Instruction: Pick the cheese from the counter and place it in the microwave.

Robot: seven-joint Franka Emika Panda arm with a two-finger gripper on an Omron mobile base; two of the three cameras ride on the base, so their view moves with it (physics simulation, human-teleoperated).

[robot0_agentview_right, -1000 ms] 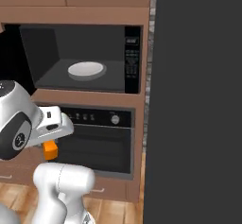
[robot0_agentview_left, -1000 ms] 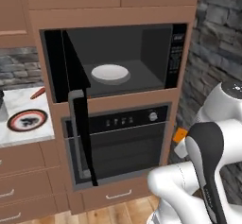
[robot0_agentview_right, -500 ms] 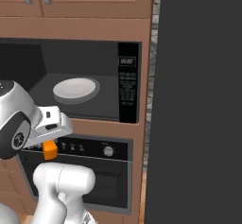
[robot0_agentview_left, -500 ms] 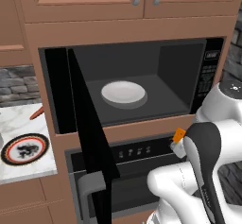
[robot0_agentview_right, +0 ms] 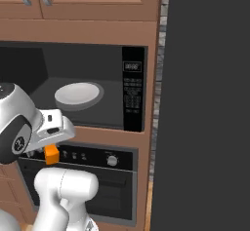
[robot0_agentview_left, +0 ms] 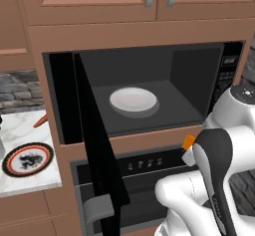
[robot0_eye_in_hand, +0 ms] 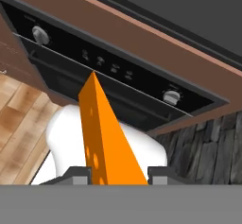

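Observation:
The cheese (robot0_eye_in_hand: 101,138), an orange wedge with small holes, stands between my two fingertips (robot0_eye_in_hand: 78,173); my gripper (robot0_eye_in_hand: 118,173) is shut on it. From the left base view the cheese (robot0_agentview_left: 188,142) peeks out beside my arm, just below the microwave's (robot0_agentview_left: 194,75) lower front edge. From the right base view the cheese (robot0_agentview_right: 51,154) hangs under my hand, in front of the oven panel. The microwave stands open, its black door (robot0_agentview_left: 97,145) swung out to the left, a white round plate (robot0_agentview_left: 133,100) inside. The marble counter (robot0_agentview_left: 20,180) lies at the far left.
The black oven (robot0_agentview_right: 112,161) with knobs sits directly below the microwave. The microwave's button panel (robot0_agentview_right: 133,96) is on its right. On the counter lie a patterned plate (robot0_agentview_left: 27,158) and a thin red-orange stick (robot0_agentview_left: 41,120). A dark wall (robot0_agentview_right: 205,103) rises at the right.
Both base views have shifted and the microwave looms larger and lower, so the base has driven closer. The cheese stays held in my gripper, in the same place relative to my arm.

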